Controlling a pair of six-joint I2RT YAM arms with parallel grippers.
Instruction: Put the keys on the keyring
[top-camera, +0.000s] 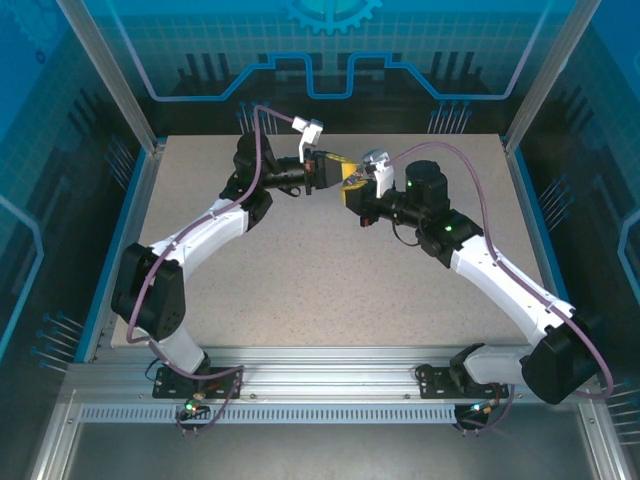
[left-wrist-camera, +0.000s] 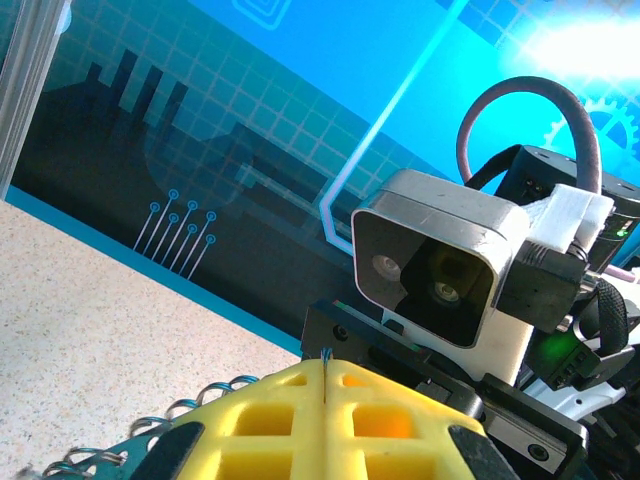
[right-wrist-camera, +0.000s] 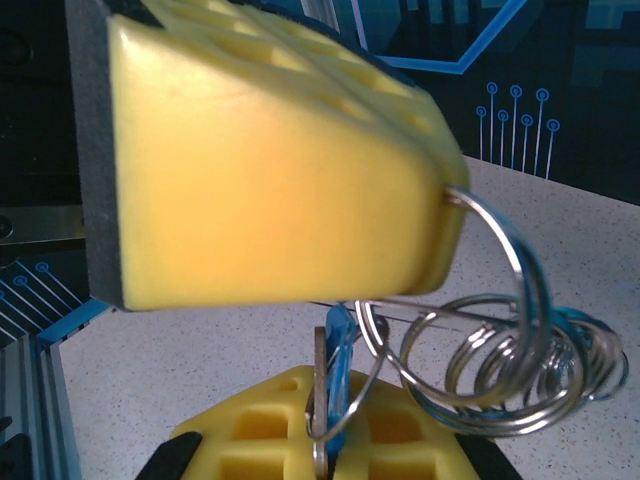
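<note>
Left arm (top-camera: 200, 235): rises from the near-left base, elbow bent outward, forearm reaching in toward the middle.
Right arm (top-camera: 500, 275): mirrors it from the near-right base.
Left gripper (top-camera: 335, 175): yellow fingers (left-wrist-camera: 270, 420) pressed together, pointing right.
Right gripper (top-camera: 350, 187): yellow fingers (right-wrist-camera: 260, 430) pressed together, pointing left, tip just beside the left gripper's.

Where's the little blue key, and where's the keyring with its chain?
the key (right-wrist-camera: 336, 330): right wrist view, on its blue plastic part.
the keyring (right-wrist-camera: 548, 372): right wrist view, on its bunched silvery rings.
</note>
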